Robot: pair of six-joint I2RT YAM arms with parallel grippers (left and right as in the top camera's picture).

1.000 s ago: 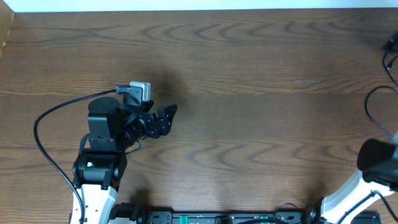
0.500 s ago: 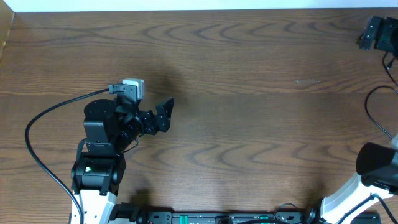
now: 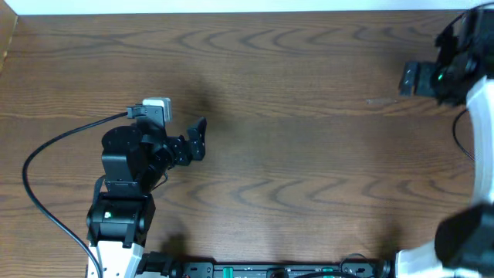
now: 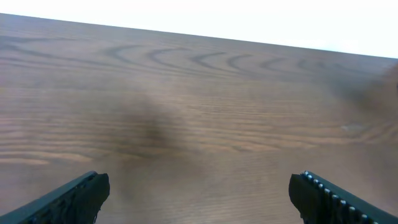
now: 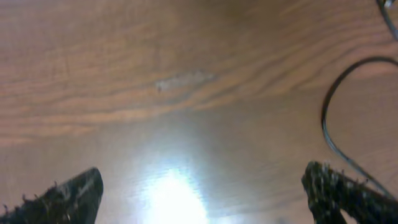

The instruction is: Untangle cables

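Observation:
No cable of the task shows for certain in any view. A thin black cord [image 5: 333, 134] loops over the wood at the right of the right wrist view, and I cannot tell whether it is a cable or the arm's own wire. My left gripper [image 3: 196, 139] hovers at the table's left, open, with only bare wood between its fingers [image 4: 74, 198]. My right gripper [image 3: 409, 79] is near the far right corner. In its own view the right gripper [image 5: 202, 196] is open and holds nothing.
The brown wooden table [image 3: 293, 154] fills every view, with a white wall along its far edge [image 4: 249, 18]. A black wire [image 3: 46, 154] arcs from the left arm over the table's left side. Another thin wire [image 3: 457, 135] hangs beside the right arm. Glare [image 5: 174, 193] whitens the wood under the right gripper.
The right arm has swung in from the right edge to the far right corner, moving left. The left arm has drawn back slightly to the left and its jaws have opened wider.

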